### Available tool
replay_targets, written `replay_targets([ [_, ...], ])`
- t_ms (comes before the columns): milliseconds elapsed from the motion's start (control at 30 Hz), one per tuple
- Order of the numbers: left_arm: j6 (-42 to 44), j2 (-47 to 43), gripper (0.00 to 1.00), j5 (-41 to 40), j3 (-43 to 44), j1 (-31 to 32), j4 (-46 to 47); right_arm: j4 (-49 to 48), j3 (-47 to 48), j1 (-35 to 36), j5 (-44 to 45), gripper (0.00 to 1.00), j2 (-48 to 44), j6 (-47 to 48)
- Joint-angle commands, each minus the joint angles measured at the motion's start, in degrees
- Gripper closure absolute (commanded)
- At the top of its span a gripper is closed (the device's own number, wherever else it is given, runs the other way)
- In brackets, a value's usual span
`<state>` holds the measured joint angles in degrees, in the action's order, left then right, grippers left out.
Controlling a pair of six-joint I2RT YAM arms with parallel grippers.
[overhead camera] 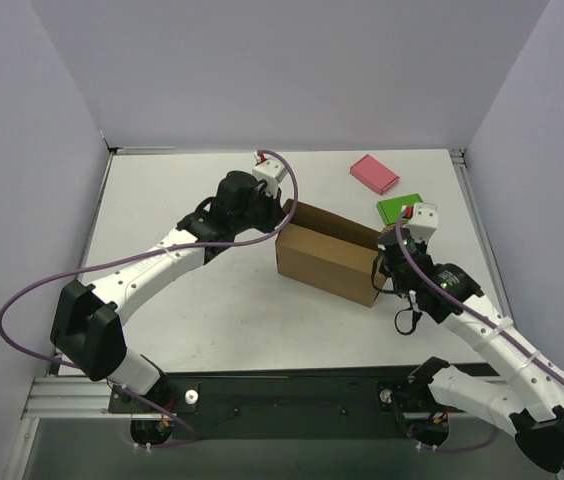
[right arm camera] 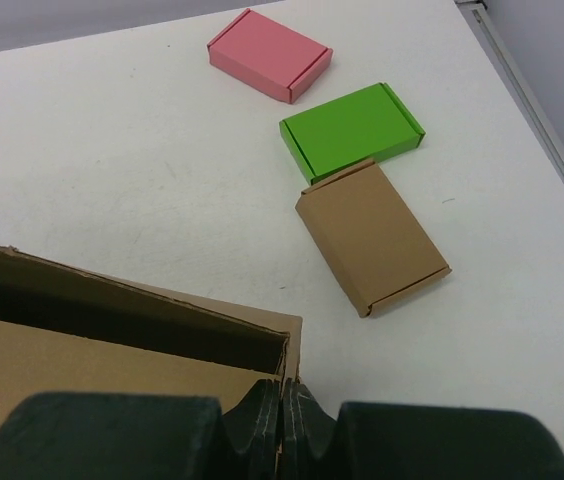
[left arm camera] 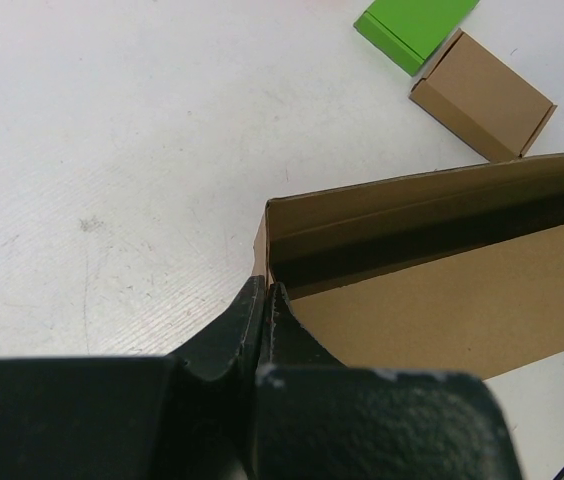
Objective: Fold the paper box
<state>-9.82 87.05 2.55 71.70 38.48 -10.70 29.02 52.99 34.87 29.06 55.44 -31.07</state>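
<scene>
The paper box (overhead camera: 324,258) is a large brown cardboard mailer standing partly folded at the table's middle, walls raised, top open. My left gripper (overhead camera: 280,212) is shut on the box's left end wall; in the left wrist view the closed fingers (left arm camera: 262,300) pinch the wall's edge beside the box's interior (left arm camera: 462,290). My right gripper (overhead camera: 390,262) is shut on the box's right end wall; in the right wrist view the closed fingers (right arm camera: 288,395) clamp the corner flap of the box (right arm camera: 112,350).
A pink block (overhead camera: 374,173), a green block (overhead camera: 400,209) and a small brown block (right arm camera: 370,235) lie on the table behind the box's right end. The green block (left arm camera: 412,25) and brown block (left arm camera: 482,95) also show in the left wrist view. Grey walls enclose the white table (overhead camera: 182,310).
</scene>
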Motion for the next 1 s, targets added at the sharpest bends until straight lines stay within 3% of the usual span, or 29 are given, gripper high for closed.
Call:
replay_targets([
  [0,-0.7,1.1,1.00,3.4,0.5,1.4,-7.5,7.6,-7.3,5.6,0.6,1.00,0.2,-7.0],
  [400,-0.5,1.2,1.00,3.7,1.1,1.4,-8.3,9.8,-12.5,13.8,7.2,1.00,1.3,-13.9],
  [967,0.2,1.4,1.00,2.4,3.2,0.7,-11.6,24.1,-10.7,19.1,3.7,1.00,1.8,-18.1],
])
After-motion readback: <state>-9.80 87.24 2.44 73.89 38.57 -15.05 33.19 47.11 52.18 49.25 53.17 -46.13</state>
